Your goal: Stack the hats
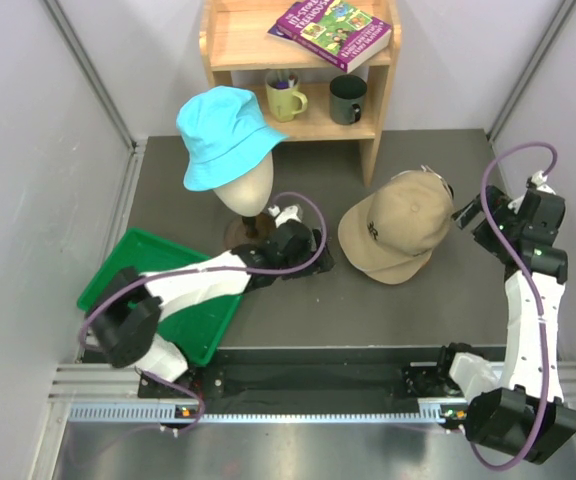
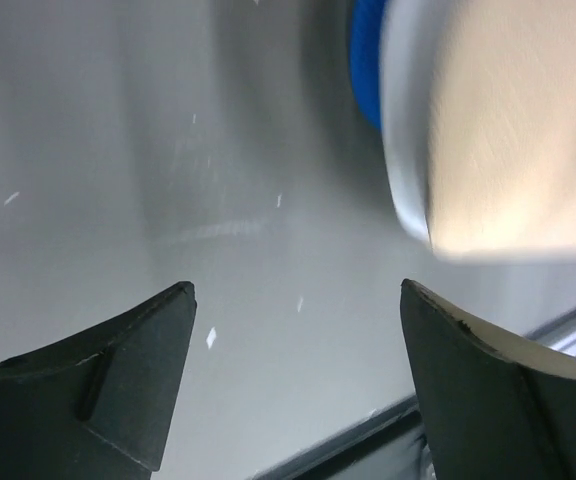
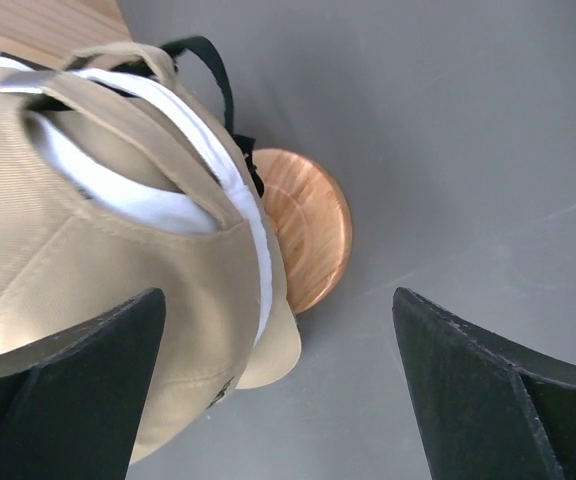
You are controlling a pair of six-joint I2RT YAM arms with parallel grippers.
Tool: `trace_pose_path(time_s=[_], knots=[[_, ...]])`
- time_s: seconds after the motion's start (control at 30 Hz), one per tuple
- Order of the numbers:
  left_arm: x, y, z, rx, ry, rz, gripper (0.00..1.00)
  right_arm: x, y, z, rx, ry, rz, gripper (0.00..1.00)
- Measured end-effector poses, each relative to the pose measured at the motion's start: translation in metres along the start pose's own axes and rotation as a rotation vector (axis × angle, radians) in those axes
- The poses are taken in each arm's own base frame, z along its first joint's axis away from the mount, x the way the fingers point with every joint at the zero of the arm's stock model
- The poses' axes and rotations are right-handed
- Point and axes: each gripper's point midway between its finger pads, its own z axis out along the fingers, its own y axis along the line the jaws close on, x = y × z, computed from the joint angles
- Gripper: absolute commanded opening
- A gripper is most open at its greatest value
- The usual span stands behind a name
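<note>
While left gripper (image 2: 298,290) and right gripper (image 3: 278,295) gape empty, pale walls (image 1: 28,150) enclose grey table (image 1: 368,310) (matte); tan cap (image 1: 396,235) near centre.

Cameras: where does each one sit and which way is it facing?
Top external: above and behind, looking down at the table; left gripper and right gripper show.
Left wrist: on the left arm, facing table beside a blurred tan cap; own fingers show.
Right wrist: on the right arm, facing the tan cap and wooden stand; own fingers.
Shared: the tan cap.
</note>
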Motion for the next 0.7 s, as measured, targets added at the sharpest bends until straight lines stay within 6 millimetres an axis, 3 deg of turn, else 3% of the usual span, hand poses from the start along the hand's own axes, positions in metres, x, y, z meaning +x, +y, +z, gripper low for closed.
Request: trace_pose_path(time_s=[0.2,0.33,0.4,0.53,0.7], knots=[[-0.002,0.006,-0.078,0.061,-0.115,0.172,0.93,-0.019,0.009,-0.017,-0.019,-0.077,-0.075,0.98],[-0.025,0.029,-0.14,0.076,-0.267,0.182,0.93,-0.025,0.017,-0.029,-0.044,-0.121,-0.117,0.97],[-0.033,0.037,-0.16,0.077,-0.32,0.174,0.94,-0.025,0.022,-0.036,-0.068,-0.145,-0.138,0.98],[-0.049,0.06,-0.203,0.057,-0.434,0.139,0.95,-0.012,0.025,-0.047,-0.113,-0.179,-0.164,0.97],[-0.055,0.093,-0.234,-0.016,-0.505,0.09,0.95,0.011,0.022,-0.059,-0.158,-0.216,-0.186,0.98]])
